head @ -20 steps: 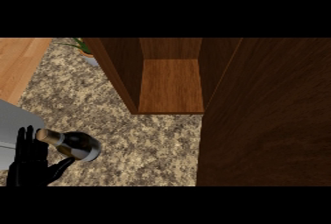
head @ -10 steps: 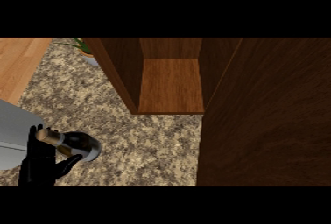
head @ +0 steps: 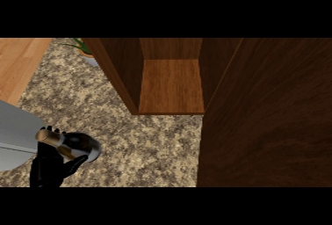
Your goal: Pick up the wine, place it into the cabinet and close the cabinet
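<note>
The wine bottle point(head: 83, 146) is held above the speckled carpet at the lower left; its dark body and gold-capped neck point(head: 48, 137) are seen from above. My left hand point(head: 48, 170) comes up from the lower edge and curls round the bottle, fingers behind the neck and thumb under the body. The wooden cabinet point(head: 171, 86) stands open at the top centre with a bare shelf inside. Its open door point(head: 266, 118) fills the right side of the view. My right hand does not show.
A grey flat surface point(head: 13, 136) lies at the left edge beside the bottle. A potted plant point(head: 82, 45) stands left of the cabinet at the top. Wooden flooring point(head: 19, 61) shows at the upper left. Speckled carpet point(head: 149, 145) spans between bottle and cabinet.
My left hand has shifted slightly right with its fingers and thumb still round the bottle. The bottle has barely moved.
</note>
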